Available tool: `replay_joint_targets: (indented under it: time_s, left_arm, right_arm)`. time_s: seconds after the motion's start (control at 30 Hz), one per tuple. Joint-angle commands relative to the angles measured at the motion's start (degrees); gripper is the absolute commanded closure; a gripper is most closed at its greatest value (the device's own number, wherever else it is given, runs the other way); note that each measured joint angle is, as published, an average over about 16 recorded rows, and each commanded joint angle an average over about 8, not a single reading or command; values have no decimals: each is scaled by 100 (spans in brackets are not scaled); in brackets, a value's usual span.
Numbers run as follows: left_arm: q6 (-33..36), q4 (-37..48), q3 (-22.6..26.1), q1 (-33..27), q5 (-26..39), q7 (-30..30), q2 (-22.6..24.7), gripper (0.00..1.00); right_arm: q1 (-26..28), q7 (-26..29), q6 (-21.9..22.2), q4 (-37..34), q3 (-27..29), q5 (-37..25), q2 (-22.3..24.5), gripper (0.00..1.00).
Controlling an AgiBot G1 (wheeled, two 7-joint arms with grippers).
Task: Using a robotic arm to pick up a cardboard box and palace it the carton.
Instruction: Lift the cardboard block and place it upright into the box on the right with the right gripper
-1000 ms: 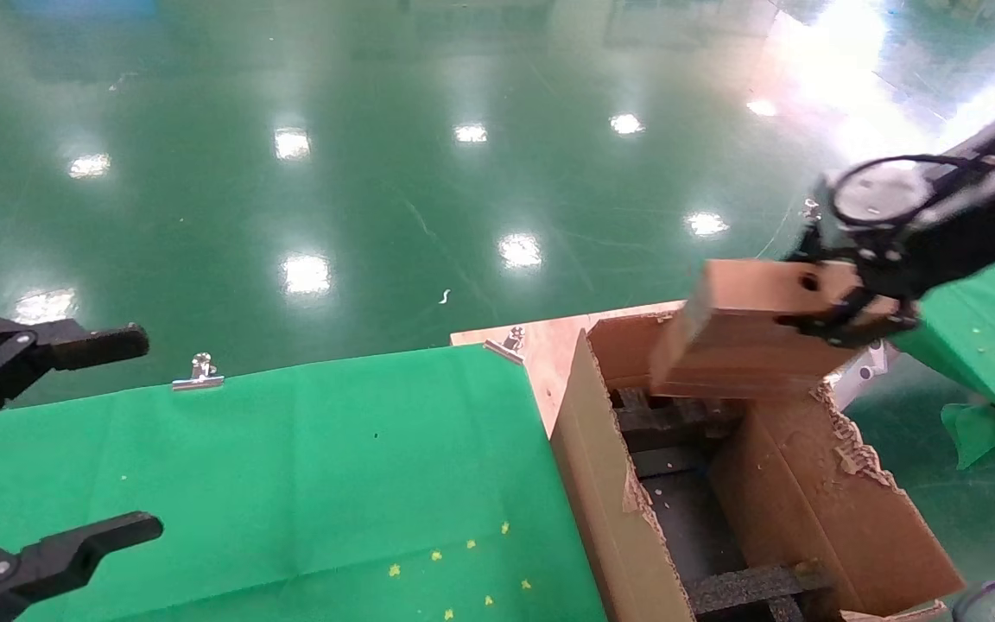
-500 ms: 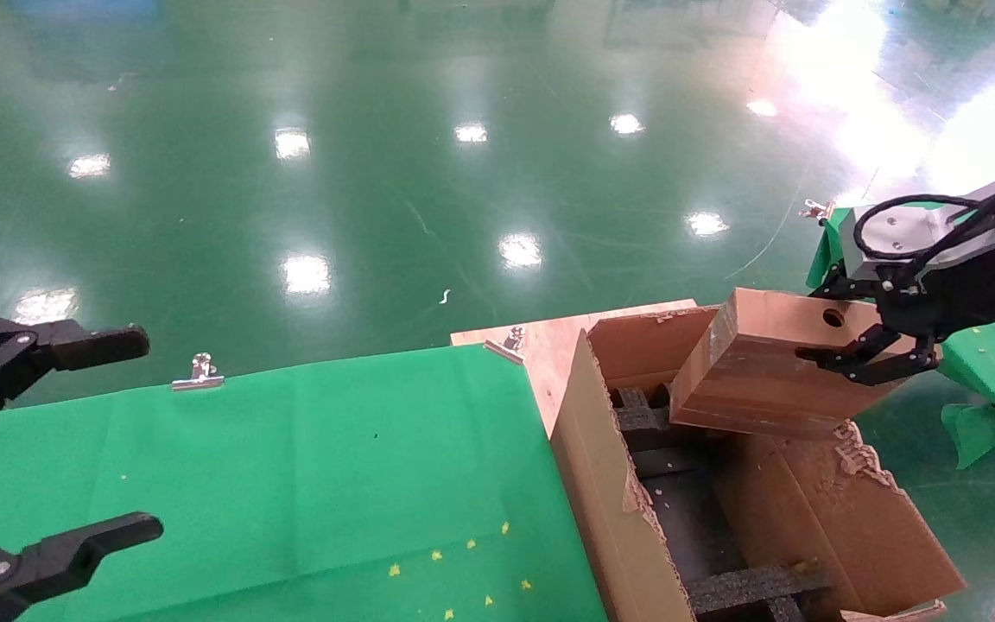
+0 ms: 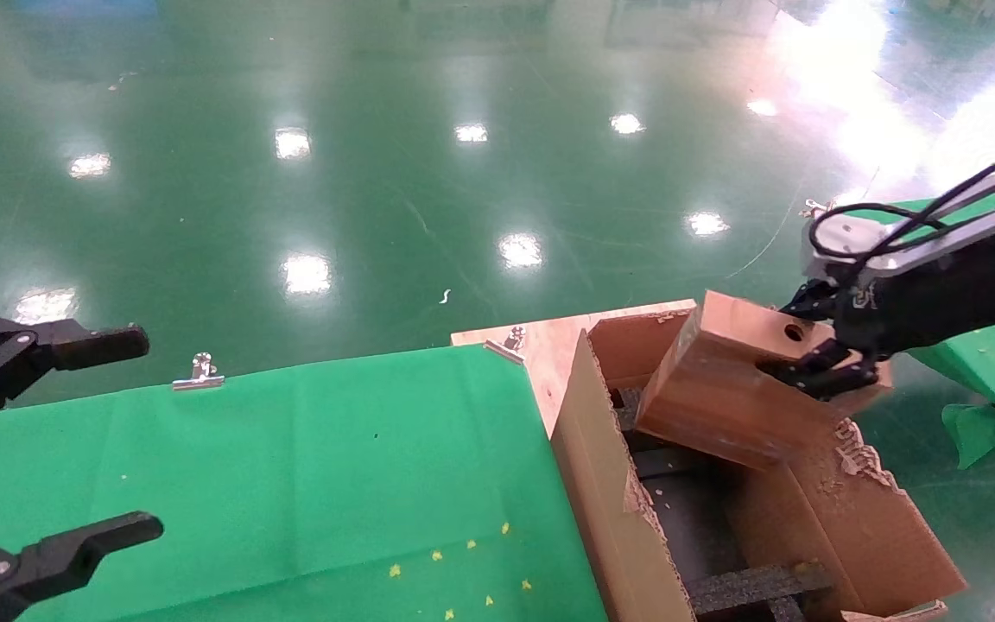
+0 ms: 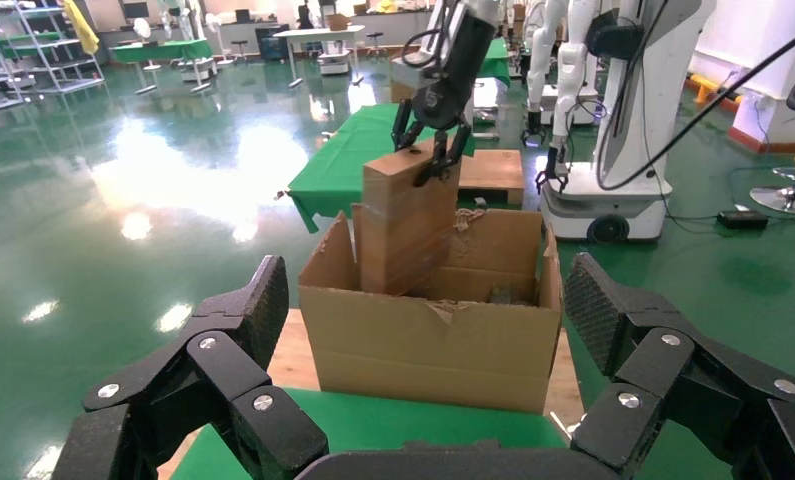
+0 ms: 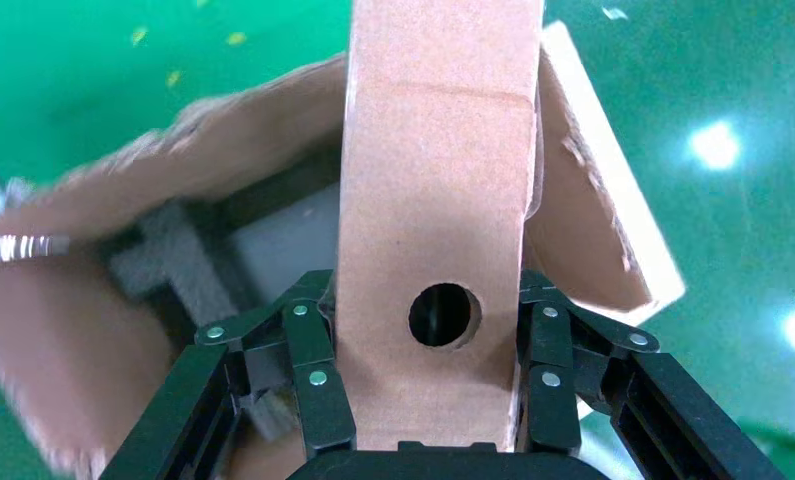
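My right gripper point(image 3: 819, 370) is shut on the top end of the small brown cardboard box point(image 3: 726, 393), by its round hole. The box hangs tilted, its lower end dipping into the large open carton point(image 3: 610, 484) with ragged flaps and black foam inserts point(image 3: 752, 587). In the right wrist view the gripper point(image 5: 428, 305) clamps both sides of the box point(image 5: 438, 180) above the carton point(image 5: 593, 230). The left wrist view shows the box point(image 4: 408, 225) partly inside the carton point(image 4: 433, 340), held by the right gripper point(image 4: 433, 150). My left gripper point(image 3: 145, 432) is open and empty at the far left.
A table with a green cloth point(image 3: 290, 466) lies left of the carton, with metal clips point(image 3: 199, 371) at its far edge. A wooden board point(image 3: 549, 341) sits under the carton. Another green-covered table point(image 3: 990, 345) is at the right. A white robot base point(image 4: 613, 200) stands beyond the carton.
My right gripper has moved down and slightly left with the box. The box has tilted, and its lower end has dropped into the carton. The left arm has not moved.
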Motion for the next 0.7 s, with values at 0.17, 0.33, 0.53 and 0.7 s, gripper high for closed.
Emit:
replay_joint_targets:
  time_s: [0.17,0.33,0.53,0.7]
  left_arm:
    - [0,0,0,0,0,0,0,0]
    - [0,0,1,0,0,0,0,0]
    - [0,0,1,0,0,0,0,0]
    - [0,0,1,0,-1,1,0,0]
  right_arm:
    - [-216,1510,344,856,-99,108,454,100]
    - [-112,2923,833,1629,-232,-327,894,100]
    - [109,4750,1313,2582,-386,-1209,1375,100]
    - [246,6238,1405,3297,-496,-1985,1591,100]
